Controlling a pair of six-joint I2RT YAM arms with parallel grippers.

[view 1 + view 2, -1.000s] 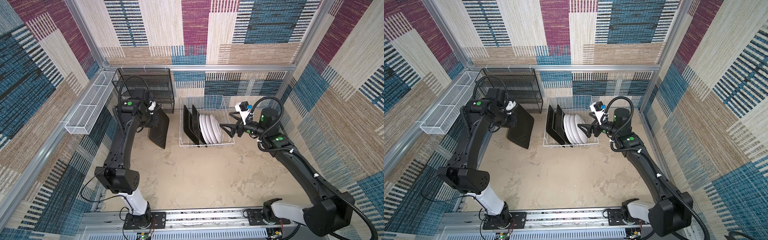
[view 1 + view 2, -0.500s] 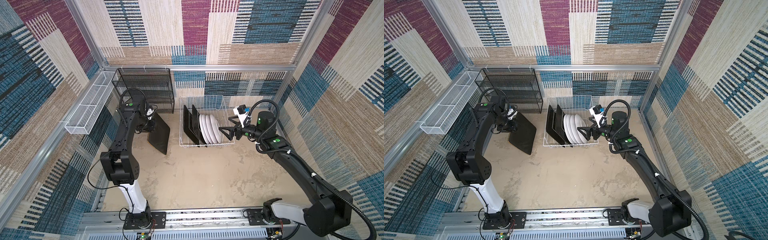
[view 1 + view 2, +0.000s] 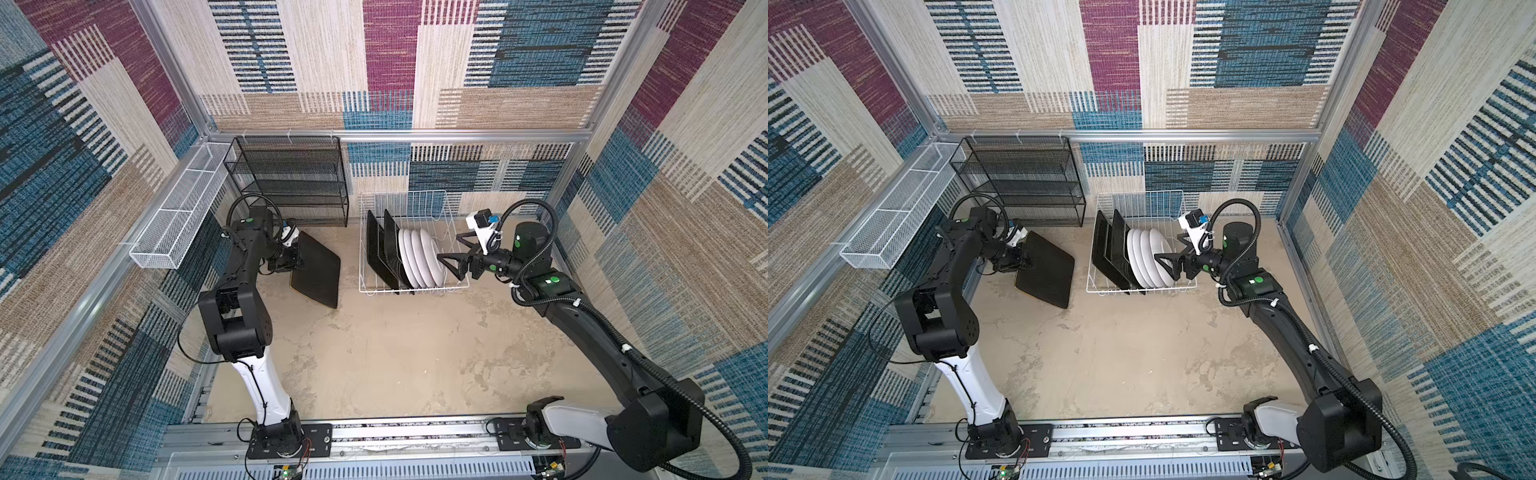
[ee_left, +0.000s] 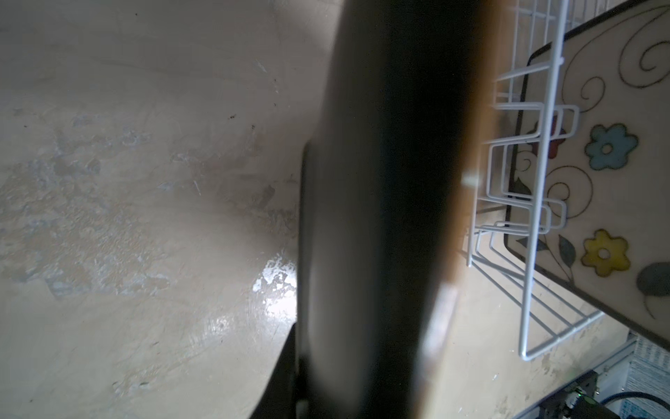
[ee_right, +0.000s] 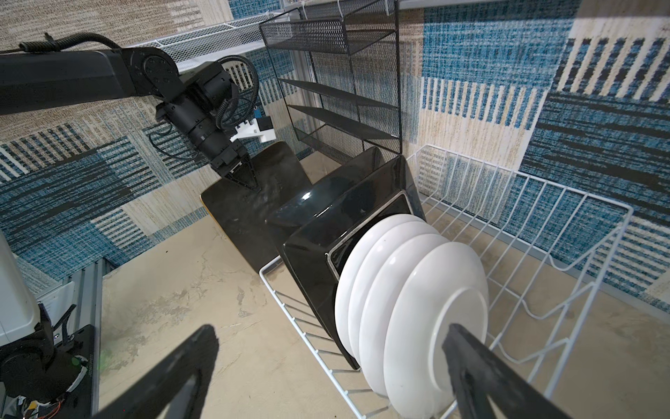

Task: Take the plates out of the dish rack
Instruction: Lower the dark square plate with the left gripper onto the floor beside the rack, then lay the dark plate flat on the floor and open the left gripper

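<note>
The left jaws are clamped on a square plate (image 3: 316, 270), tilted over the counter (image 3: 395, 365) at ten o'clock, outside the rack (image 3: 402, 192). At twelve o'clock the rack holds two square plates (image 3: 384, 253) and four round plates (image 3: 419, 259). The right jaws gape wide at its three o'clock side, gripping nothing.

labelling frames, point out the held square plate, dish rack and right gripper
held square plate (image 3: 318, 272), in a top view, its black back
dish rack (image 3: 405, 203), in a top view, back wire wall
right gripper (image 3: 449, 248), in a top view, midway between fingertips
</note>
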